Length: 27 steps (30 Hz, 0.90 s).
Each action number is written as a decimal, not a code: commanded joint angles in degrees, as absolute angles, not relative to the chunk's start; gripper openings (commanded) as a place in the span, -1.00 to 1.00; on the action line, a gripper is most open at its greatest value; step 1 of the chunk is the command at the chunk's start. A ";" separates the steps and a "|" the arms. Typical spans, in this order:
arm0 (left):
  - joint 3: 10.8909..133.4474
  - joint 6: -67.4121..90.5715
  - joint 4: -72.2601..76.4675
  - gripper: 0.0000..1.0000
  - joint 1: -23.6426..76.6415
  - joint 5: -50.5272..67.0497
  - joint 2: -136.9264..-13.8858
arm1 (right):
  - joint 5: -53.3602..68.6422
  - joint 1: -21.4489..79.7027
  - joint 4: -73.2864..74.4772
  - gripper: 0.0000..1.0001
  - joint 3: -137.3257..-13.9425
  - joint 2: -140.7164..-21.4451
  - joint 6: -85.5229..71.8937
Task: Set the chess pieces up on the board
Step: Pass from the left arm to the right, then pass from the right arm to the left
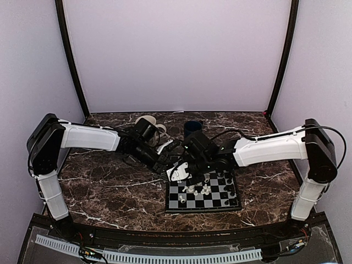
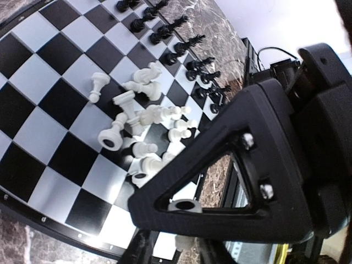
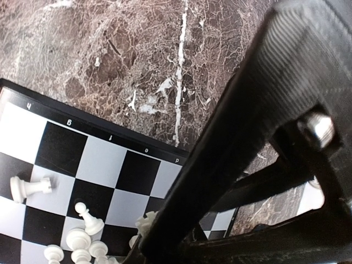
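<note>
Both arms crowd the board's (image 1: 177,204) far-left corner, and the white pieces (image 2: 146,124) lie heaped mid-board, just nearward of the right gripper (image 1: 194,170) and slightly farther from the left gripper (image 1: 176,166). I cannot tell whether either is open or clamped. Most whites lie toppled, long axes flat and scattered; the black pieces (image 2: 176,38) stand upright along the edge beyond them, so any pick looks side-on

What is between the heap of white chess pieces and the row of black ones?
Just bare checkered squares of the board, shown in the left wrist view. The white pieces lie jumbled mid-board; the black pieces line the right edge.
</note>
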<state>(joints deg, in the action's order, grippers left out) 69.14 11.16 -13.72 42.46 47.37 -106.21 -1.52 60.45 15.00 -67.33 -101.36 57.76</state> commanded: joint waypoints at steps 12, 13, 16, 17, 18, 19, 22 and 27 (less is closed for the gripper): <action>43.77 13.08 21.75 -0.15 42.51 26.21 -79.04 | 24.12 49.52 21.03 -0.72 -74.00 -97.42 34.13; 41.54 11.97 25.81 -0.12 43.45 23.86 -77.33 | 26.83 48.55 20.94 -0.72 -74.39 -97.32 32.06; 39.48 7.54 30.73 -0.06 47.65 15.87 -74.76 | 34.62 45.98 20.52 -0.72 -75.75 -97.62 25.54; 40.07 6.73 31.21 -0.05 48.42 14.00 -74.97 | 36.82 45.25 20.55 -0.71 -76.27 -97.82 24.09; 40.60 6.64 31.62 -0.05 48.72 12.90 -75.40 | 38.73 44.65 20.44 -0.71 -76.69 -98.06 22.83; 40.95 6.80 32.48 -0.04 48.77 12.66 -76.08 | 40.40 44.06 20.02 -0.71 -76.94 -98.23 21.59; 41.70 7.74 34.96 -0.04 48.78 14.20 -78.20 | 44.03 42.66 19.22 -0.71 -77.70 -98.88 18.87; 43.84 9.06 36.80 -0.04 48.78 15.84 -81.39 | 46.32 41.74 18.88 -0.70 -78.03 -99.32 17.84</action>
